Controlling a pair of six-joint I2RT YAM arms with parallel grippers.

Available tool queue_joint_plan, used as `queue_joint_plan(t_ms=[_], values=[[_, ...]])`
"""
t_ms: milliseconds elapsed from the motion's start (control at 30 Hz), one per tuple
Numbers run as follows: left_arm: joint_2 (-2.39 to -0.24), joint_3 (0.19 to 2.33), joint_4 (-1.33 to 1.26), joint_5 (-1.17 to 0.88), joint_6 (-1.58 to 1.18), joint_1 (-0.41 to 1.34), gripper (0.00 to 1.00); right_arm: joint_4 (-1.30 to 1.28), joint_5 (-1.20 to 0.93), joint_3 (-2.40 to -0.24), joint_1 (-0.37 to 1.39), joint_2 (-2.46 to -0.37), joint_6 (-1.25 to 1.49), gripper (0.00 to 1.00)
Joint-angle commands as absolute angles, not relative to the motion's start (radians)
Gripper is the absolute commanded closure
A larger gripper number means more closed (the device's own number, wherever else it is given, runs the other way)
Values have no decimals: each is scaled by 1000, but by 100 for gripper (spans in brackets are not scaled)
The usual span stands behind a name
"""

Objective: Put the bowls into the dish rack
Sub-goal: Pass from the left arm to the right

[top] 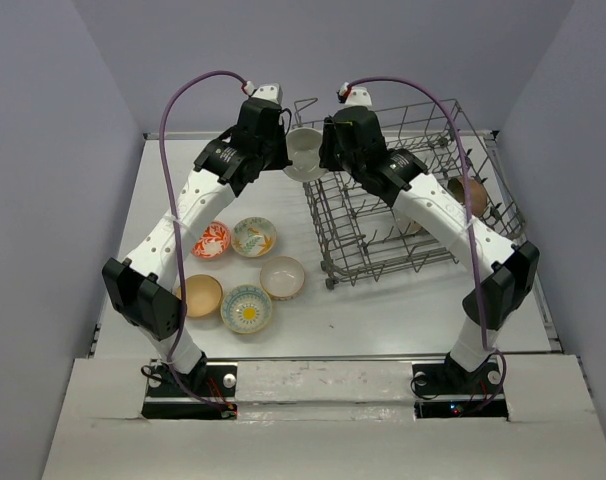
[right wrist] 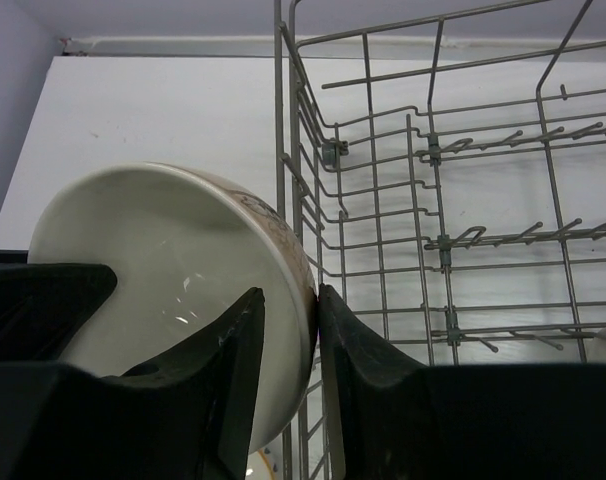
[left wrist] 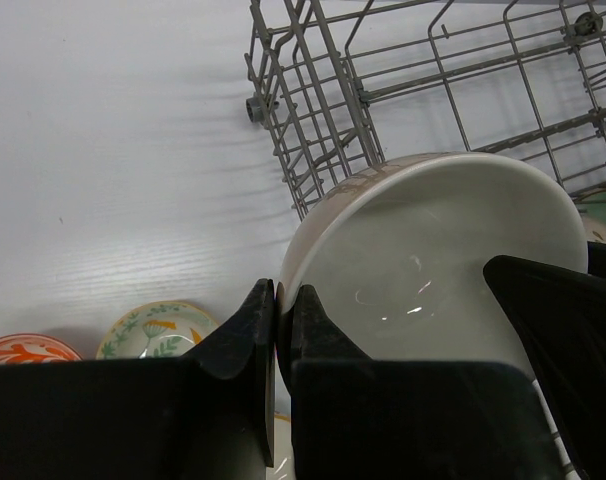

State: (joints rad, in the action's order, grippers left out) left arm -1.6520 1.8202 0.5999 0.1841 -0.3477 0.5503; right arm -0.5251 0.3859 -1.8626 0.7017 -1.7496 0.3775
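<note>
Top view, held bowl: a pale cream bowl (top: pixel 305 152) hangs in the air between the two arms, just outside the left end of the dish rack (top: pixel 328 230).
Top view, grip: the left gripper (top: pixel 286 158) takes one side of the rim and the right gripper (top: pixel 326 155) the other. I judge this a handover, so that the arm nearer the rack can carry the bowl in.
Top view, waiting bowls: five lie mouth up before the left arm, apart from the rack: a red-orange bowl (top: pixel 211 240), a floral bowl (top: pixel 254 237), a white bowl (top: pixel 282 277), a tan bowl (top: pixel 198 295) and a blue-rimmed bowl (top: pixel 246 308).
Top view, loaded: a brown bowl (top: pixel 466 195) leans at the rack's right end.
Top view, surface and room: a white table (top: pixel 163 180) with faint grain, and plain pale lilac walls on three sides.
Left wrist, jaws: clamped on the rim, one finger inside and one outside, with the thin wall filling the gap.
Left wrist, bowl: it is tilted on edge, its glossy inside towards the camera and a tan patterned band on the outside. A black finger of the other gripper sits at the far rim.
Right wrist, jaws: they straddle the opposite rim and are still closing, with a gap between the inner finger and the wall.
Right wrist, why: the tines stand just beside the bowl, and a bowl on edge should suit a slot between them.
</note>
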Motion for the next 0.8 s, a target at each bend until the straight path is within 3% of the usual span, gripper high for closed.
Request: queue_joint_plan(t_ms=[0,467,567,600,767], values=[[-1563,1871,508,189,-347,558,100,-511,402,-1888,707,-1750,371,67],[-1555,1875,502,176,-344,560,100,-511,414,-1888,707,-1763,365,76],[-1551,1871,497,170,-342,560,100,-512,417,-1890,707,-1767,362,88],[-1551,1871,492,163,-339,560,100,-512,422,-1890,707,-1767,364,99],[-1546,1873,485,144,-333,560,98,-509,448,-1905,707,-1750,354,99]])
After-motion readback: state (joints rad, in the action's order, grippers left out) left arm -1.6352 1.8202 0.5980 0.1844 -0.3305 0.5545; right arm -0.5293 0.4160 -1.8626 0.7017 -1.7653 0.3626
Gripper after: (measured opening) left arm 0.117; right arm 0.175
